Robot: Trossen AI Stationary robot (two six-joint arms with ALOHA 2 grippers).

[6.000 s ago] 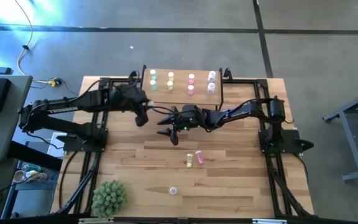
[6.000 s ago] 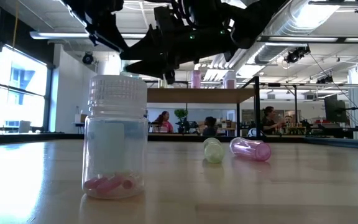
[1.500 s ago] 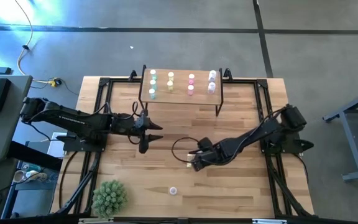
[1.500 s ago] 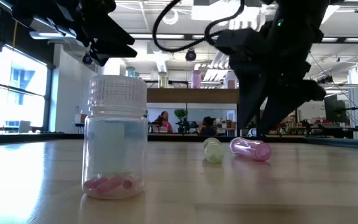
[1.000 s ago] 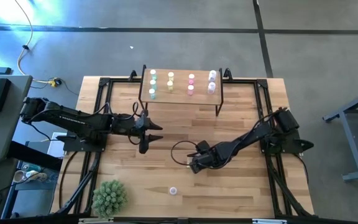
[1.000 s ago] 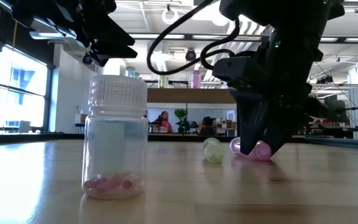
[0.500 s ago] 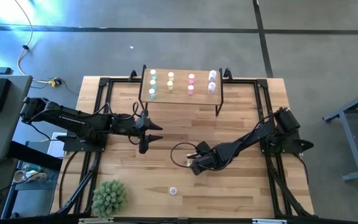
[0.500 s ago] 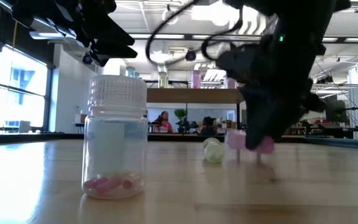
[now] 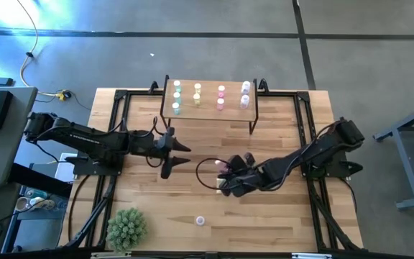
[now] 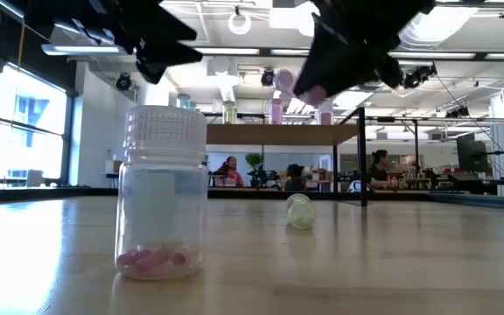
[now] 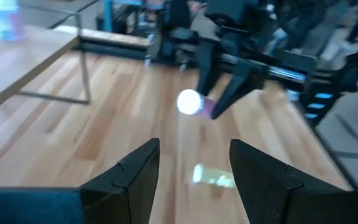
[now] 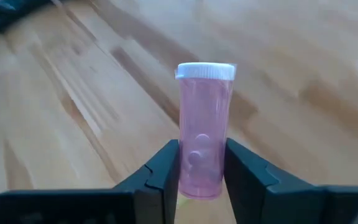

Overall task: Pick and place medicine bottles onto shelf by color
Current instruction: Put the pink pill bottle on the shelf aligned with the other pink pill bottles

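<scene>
A pink medicine bottle [image 12: 204, 124] with a white cap is up in the air between the fingers of my right gripper [image 9: 226, 173], which is shut on it over the table's middle. It also shows in the low view as the pink bottle [image 10: 309, 87]. A pale yellow-green bottle [image 10: 300, 211] lies on its side on the table just below. The shelf [image 9: 210, 108] stands at the far edge with several bottles upright on it, sorted by color. My left gripper [image 9: 175, 157] hovers open left of centre, with nothing between its fingers. My right gripper pinches the pink bottle's lower body [image 12: 201, 171] between its two fingers [image 12: 166, 171]. The capped end [image 12: 205, 71] sticks out beyond them. The fingers slant down from the table's right side. The bottle is tilted and lifted clear of the table.
A clear bottle with pink pills [image 10: 163, 192] stands upright near the table's front edge, also seen as a small cap [image 9: 200, 220] from above. A spiky green plant ball [image 9: 126, 228] sits at the near left corner. Black frame rails [image 9: 304, 129] run along both sides.
My right gripper has shut on the pink bottle where it lay beside the yellow-green one. It has then risen and rolled its wrist. The pink bottle has been lifted clear of the table and turned; the yellow-green bottle has stayed in place.
</scene>
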